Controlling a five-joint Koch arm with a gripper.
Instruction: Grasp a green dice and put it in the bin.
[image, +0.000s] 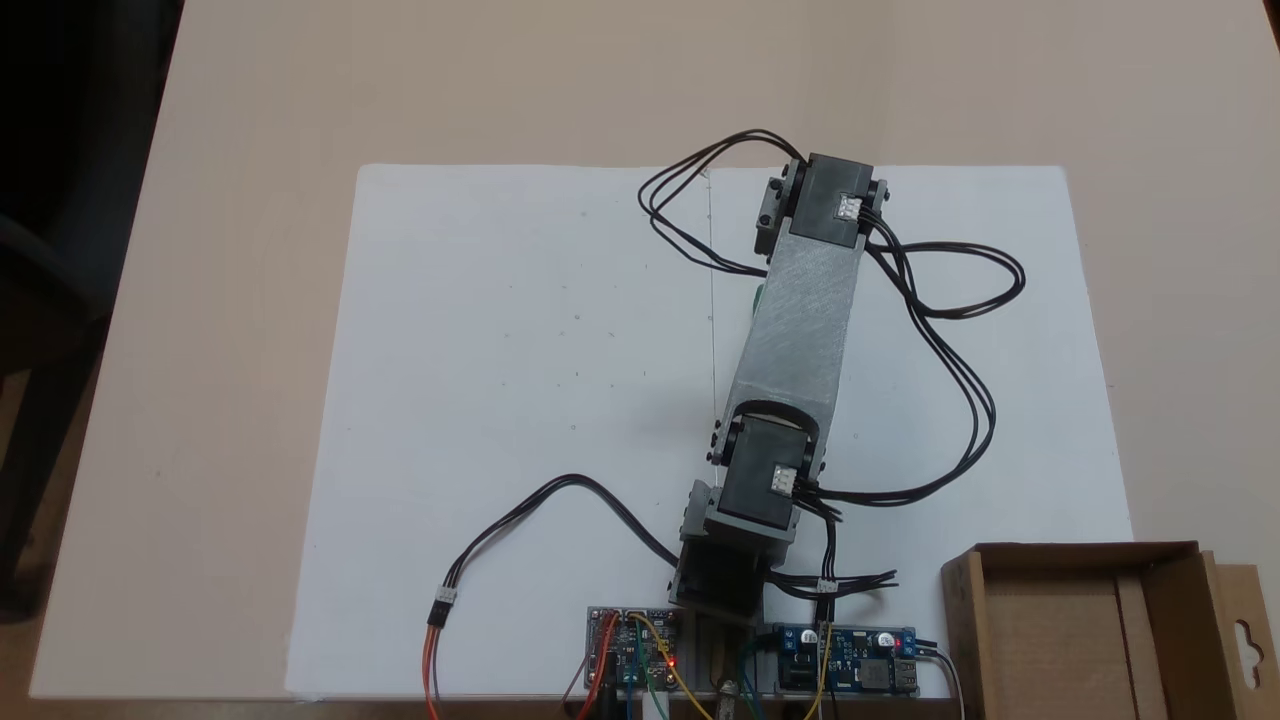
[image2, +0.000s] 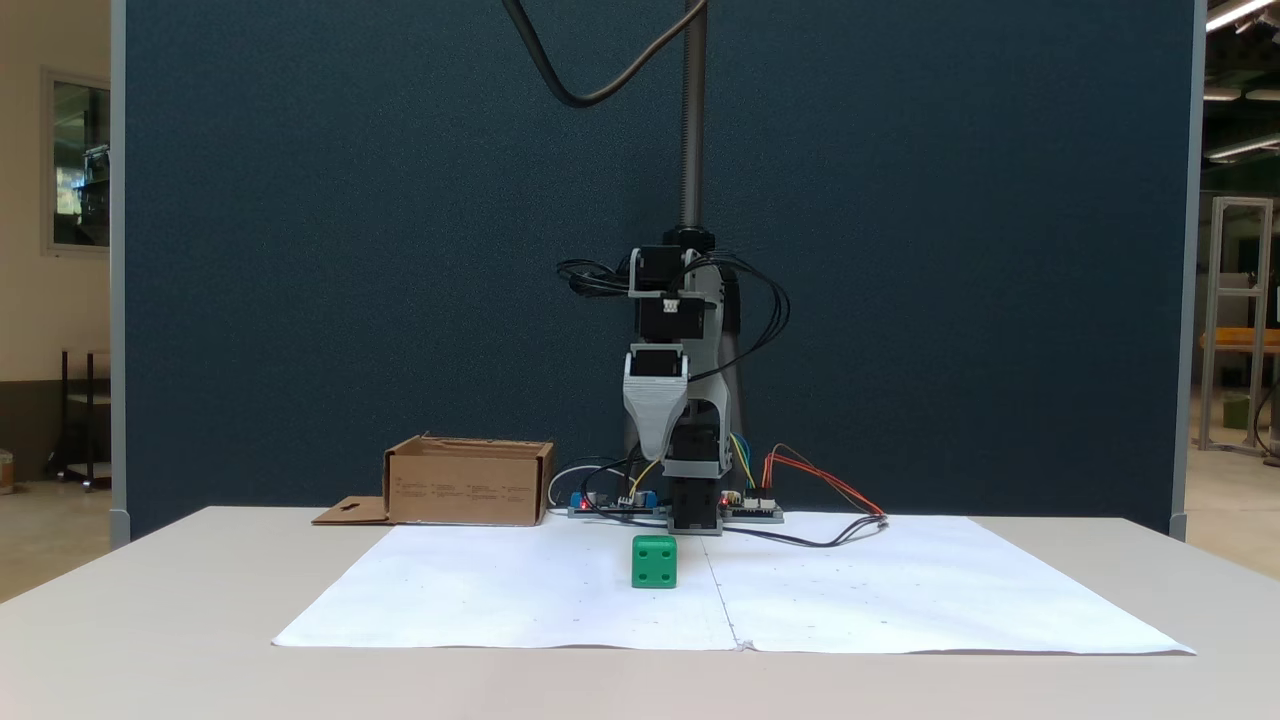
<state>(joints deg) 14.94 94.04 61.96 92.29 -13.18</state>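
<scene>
While my arm hangs tip-down, I cannot tell the claw (image2: 655, 452) spread | small bright-green plastic dice (image2: 654, 561) on white paper (image2: 500, 600), below claw | brown cardboard bin (image2: 468, 482) well apart.

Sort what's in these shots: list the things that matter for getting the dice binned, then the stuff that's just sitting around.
For the job:
- green dice, on the white paper, in front of the arm
- bin, the open cardboard box beside the arm's base
- gripper, raised above the dice, jaws unclear

Just there:
- white paper sheet
- circuit boards and loose cables at the base
- blue partition
</scene>
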